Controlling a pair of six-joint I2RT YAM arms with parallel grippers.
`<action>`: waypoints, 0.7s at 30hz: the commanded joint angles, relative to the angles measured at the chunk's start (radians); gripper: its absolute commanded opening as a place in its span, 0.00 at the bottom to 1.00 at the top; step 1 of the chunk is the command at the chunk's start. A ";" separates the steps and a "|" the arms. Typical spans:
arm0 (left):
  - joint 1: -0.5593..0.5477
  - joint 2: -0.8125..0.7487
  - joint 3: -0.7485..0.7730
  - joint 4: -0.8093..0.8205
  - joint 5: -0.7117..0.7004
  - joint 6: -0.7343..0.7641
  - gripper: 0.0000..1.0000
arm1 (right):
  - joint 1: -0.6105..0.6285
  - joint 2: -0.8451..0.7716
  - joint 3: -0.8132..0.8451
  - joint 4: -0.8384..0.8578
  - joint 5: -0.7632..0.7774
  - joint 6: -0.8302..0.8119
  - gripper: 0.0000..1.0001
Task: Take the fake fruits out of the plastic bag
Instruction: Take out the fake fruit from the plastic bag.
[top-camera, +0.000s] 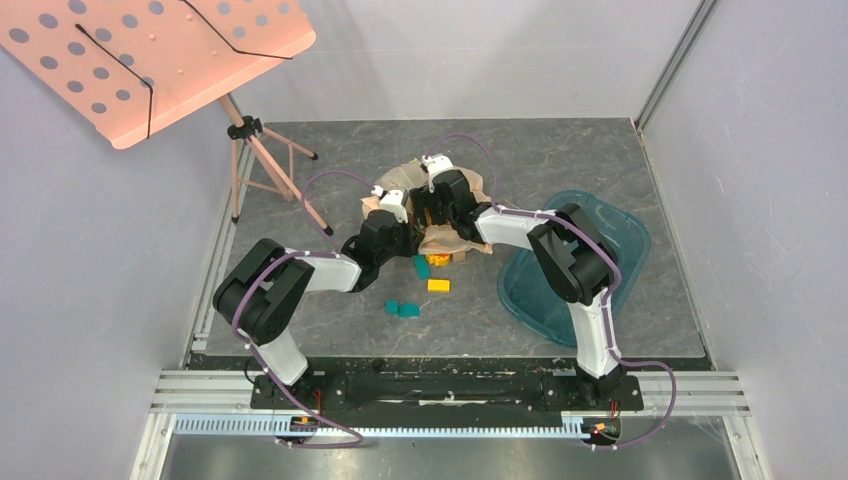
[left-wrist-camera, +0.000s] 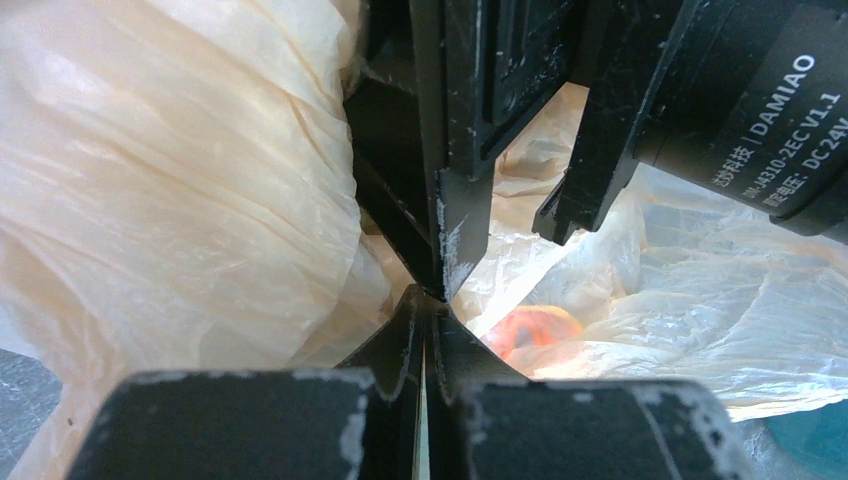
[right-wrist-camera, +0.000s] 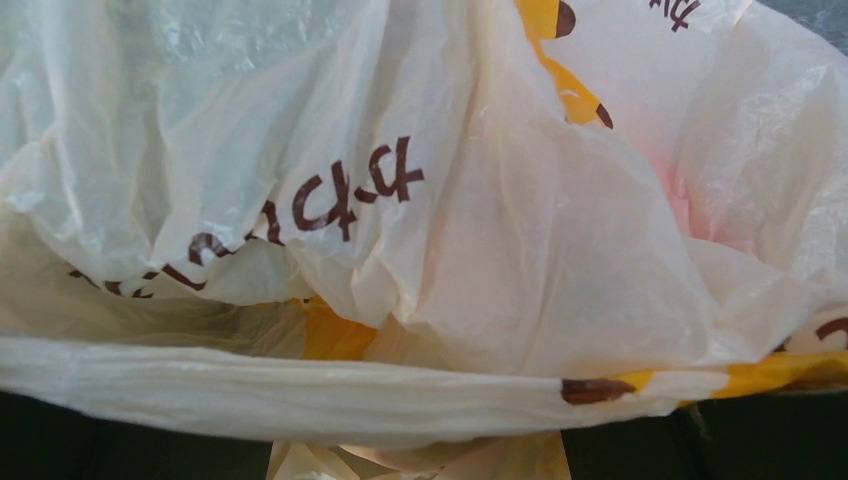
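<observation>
Reaching in from 7 and 5 o'clock, both arms meet over the plastic bag (top-camera: 447, 241), which sits crumpled at the middle of the grey tabletop (top-camera: 560, 160).

In the left wrist view, the left fingers (left-wrist-camera: 432, 300) are pressed together with only a hairline of light between them. Their tips lie against a bulging fold of the pale peach film. Whether any film is pinched between them cannot be told.

The right fingers (left-wrist-camera: 458, 220) come down from 12 o'clock in that same view. They are spread a moderate way apart with bag film between them, and one tip nearly touches the left tips.

At 4 o'clock from that meeting point, the orange-red fake fruit (left-wrist-camera: 535, 330) glows through the film, inside the bag. The right wrist view is filled with bag film bearing brown and yellow print, with a faint pink tint at 3 o'clock.

On the tabletop, small building blocks (top-camera: 421, 266) lie at 6 o'clock of the bag. A teal tray (top-camera: 620, 235) rests at 3 o'clock. A pink perforated stand (top-camera: 160, 60) rises at 10 o'clock.
</observation>
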 joint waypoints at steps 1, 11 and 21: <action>-0.003 -0.011 -0.014 0.047 0.010 0.005 0.02 | -0.003 -0.065 -0.037 0.053 0.004 -0.014 0.73; -0.003 -0.037 -0.011 0.037 -0.023 0.005 0.02 | -0.001 -0.242 -0.162 0.083 -0.051 0.006 0.60; -0.003 -0.018 0.023 -0.012 -0.022 0.012 0.04 | 0.010 -0.429 -0.303 0.067 -0.219 0.045 0.57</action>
